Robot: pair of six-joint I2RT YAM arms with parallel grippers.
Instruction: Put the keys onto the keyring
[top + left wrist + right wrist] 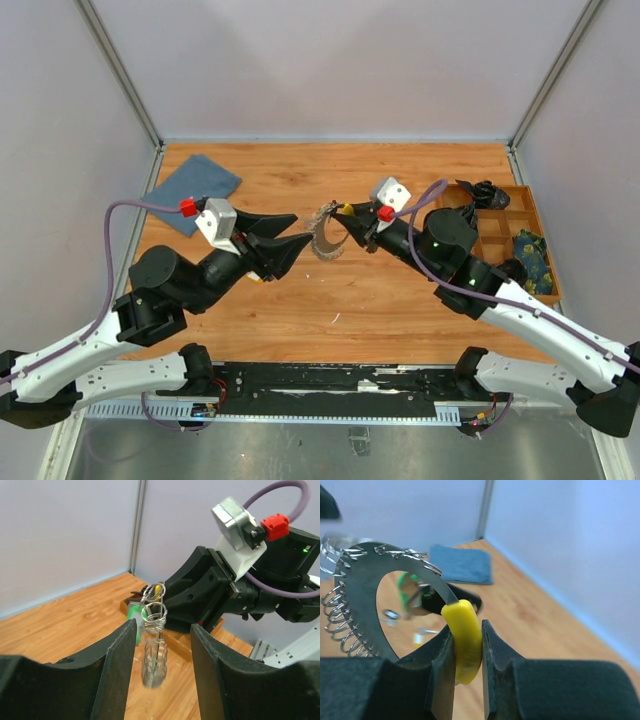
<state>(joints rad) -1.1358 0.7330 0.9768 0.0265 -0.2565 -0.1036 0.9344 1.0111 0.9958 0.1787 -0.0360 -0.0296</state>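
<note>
Clamping the yellow tag [461,615] of the keyring [325,243] in our right gripper [467,640], we're drawing it away from our open, empty left gripper [162,632].

Shiny metal keyring [355,595], glossy yellow plastic tag [465,635], matt wooden table [350,300]

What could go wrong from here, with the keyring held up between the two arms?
1. The right claw grips the keyring only by its yellow tag, clear of the table, so the ring could swing or slip out.
2. The left claw stands open on either side of the ring's metal fringe without holding it. Closing there might catch the fringe rather than the ring itself.
</note>
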